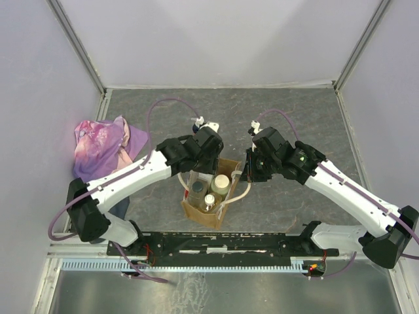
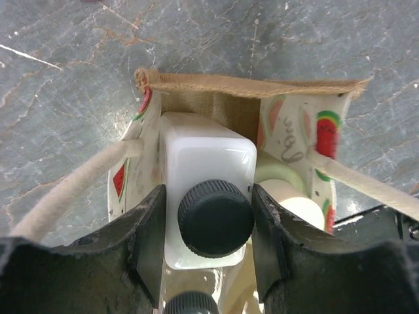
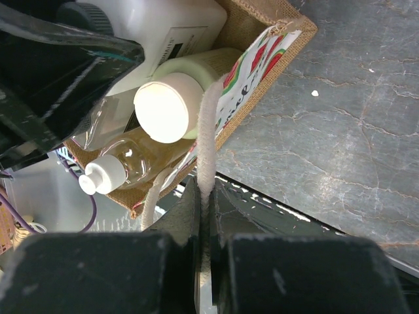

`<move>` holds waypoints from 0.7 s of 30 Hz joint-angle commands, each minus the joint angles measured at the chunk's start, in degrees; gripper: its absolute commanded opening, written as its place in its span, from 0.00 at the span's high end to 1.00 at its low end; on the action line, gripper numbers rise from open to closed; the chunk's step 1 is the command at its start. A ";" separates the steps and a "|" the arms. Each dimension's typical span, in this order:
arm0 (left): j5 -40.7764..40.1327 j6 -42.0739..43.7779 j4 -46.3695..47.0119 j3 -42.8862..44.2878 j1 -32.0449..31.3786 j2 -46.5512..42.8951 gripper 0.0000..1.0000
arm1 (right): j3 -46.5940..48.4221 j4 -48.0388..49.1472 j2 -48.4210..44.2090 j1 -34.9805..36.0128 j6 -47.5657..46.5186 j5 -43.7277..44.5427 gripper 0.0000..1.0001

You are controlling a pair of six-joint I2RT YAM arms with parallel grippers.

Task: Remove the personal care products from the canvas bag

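1. At the middle of the grey table (image 1: 294,118), just ahead of the arm bases, the canvas bag (image 1: 196,214) stands upright with its mouth open. Several bottles are still inside.
2. The left gripper (image 2: 208,191) reaches down into the far end of the bag. Its fingers sit one on each side of the white bottle (image 2: 206,157), and the pads look pressed against the bottle's walls below the dark cap. The bottle has not left the bag.
3. The right gripper (image 3: 204,209) is on the bag's right side, its fingers closed together on the cream rope handle (image 3: 208,124). This seems meant to steady the bag.
4. Three more items are packed beside the white bottle:
   - a pale green bottle (image 3: 167,108) with a cream cap
   - a clear amber bottle (image 3: 134,160) with a small white cap
   - a second dark cap (image 2: 190,305), whose bottle is hidden
5. One product already lies on the table beyond the bag, mostly hidden by the left arm in the overhead view, so I judge the task barely begun. The next lift is starting and every bottle still in the bag remains to be removed.
6. The pink-purple garment (image 1: 98,140) lies well apart at the left wall.
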 commanded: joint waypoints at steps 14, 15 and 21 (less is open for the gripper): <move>-5.35 8.45 -14.47 50.24 -0.70 9.78 0.83 | -0.35 1.58 -0.53 0.18 0.14 0.80 0.96; -6.15 8.97 -14.47 51.15 -0.61 10.41 0.83 | -0.30 1.67 -0.50 0.18 0.14 0.80 0.96; -8.86 11.66 -8.94 46.68 0.72 12.50 0.83 | -0.29 1.95 -0.43 0.18 0.01 0.64 0.96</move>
